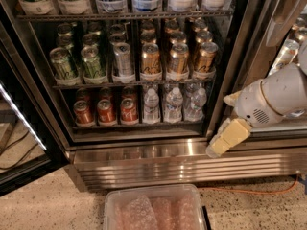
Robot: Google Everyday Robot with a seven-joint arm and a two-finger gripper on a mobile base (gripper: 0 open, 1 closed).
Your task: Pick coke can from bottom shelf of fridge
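Note:
Three red coke cans (105,111) stand side by side at the front left of the bottom shelf (139,125) of the open fridge (158,164), with more red cans behind them. My gripper (219,124) is to the right of the fridge opening, in front of the door frame. It is at about bottom-shelf height, well right of the cans. Its cream fingers (226,139) are apart and empty, the lower one pointing down-left. The white arm (278,97) reaches in from the right edge.
Small water bottles (173,104) fill the right of the bottom shelf. Green cans (76,63) and gold-brown cans (177,59) stand on the rack above. The open door (21,123) is at left. A clear plastic tub (153,207) and an orange cable (249,190) lie on the floor.

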